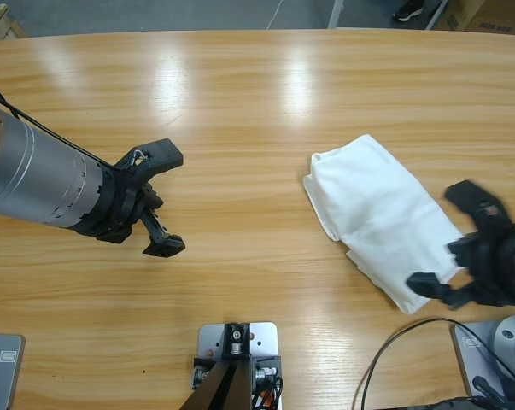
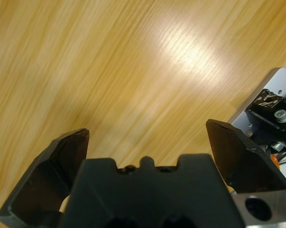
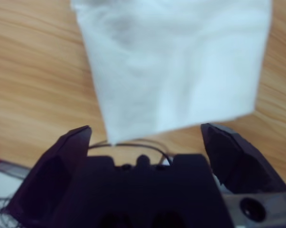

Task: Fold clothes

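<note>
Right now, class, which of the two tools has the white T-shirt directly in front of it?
The right tool, open at the folded T-shirt's near end. The left tool, also open, faces only bare table, far from the cloth.

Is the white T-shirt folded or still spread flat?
Folded. The plain white cotton T-shirt lies as a compact layered bundle on the wooden table, no sleeves or neck showing; the right hand is open beside it.
</note>
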Action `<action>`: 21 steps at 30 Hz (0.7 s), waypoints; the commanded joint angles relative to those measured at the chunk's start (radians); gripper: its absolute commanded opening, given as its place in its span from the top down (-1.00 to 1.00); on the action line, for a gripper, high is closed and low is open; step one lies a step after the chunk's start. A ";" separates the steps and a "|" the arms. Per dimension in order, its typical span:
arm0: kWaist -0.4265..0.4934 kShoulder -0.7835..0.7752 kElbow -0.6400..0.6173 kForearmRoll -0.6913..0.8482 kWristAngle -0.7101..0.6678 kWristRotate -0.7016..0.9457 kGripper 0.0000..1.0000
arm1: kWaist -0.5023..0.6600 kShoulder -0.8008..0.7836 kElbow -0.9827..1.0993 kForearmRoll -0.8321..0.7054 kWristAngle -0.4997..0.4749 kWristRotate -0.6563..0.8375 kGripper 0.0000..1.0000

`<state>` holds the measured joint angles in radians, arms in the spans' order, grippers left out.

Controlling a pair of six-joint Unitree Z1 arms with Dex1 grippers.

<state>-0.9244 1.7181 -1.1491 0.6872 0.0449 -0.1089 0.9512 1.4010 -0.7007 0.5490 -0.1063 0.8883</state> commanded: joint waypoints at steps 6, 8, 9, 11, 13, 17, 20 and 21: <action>-0.007 0.008 0.029 -0.005 0.013 -0.020 -0.93 | 0.009 0.061 0.043 0.011 -0.070 0.016 -0.88; -0.009 0.006 0.030 -0.005 0.013 -0.023 -0.93 | 0.009 0.075 0.038 0.020 -0.074 0.026 -0.88; -0.010 0.006 0.031 -0.005 0.013 -0.023 -0.93 | 0.009 0.075 0.038 0.021 -0.075 0.026 -0.88; -0.010 0.009 0.031 -0.005 0.013 -0.025 -0.93 | 0.009 0.080 0.036 0.043 -0.076 0.041 -0.88; -0.010 0.010 0.029 -0.009 0.013 -0.026 -0.93 | 0.009 0.105 0.032 0.050 -0.076 0.050 -0.89; -0.010 0.011 0.026 -0.010 0.013 -0.026 -0.93 | 0.009 0.193 0.029 0.027 -0.060 0.061 -0.88; -0.010 0.005 0.034 -0.009 0.013 -0.026 -0.93 | 0.025 0.270 0.083 -0.083 -0.043 0.103 -0.88; -0.010 0.005 0.035 -0.009 0.013 -0.026 -0.93 | 0.034 0.286 0.096 -0.113 -0.043 0.118 -0.88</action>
<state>-0.9260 1.7181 -1.1491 0.6854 0.0454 -0.1307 0.9512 1.5283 -0.6809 0.5749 -0.1637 0.9361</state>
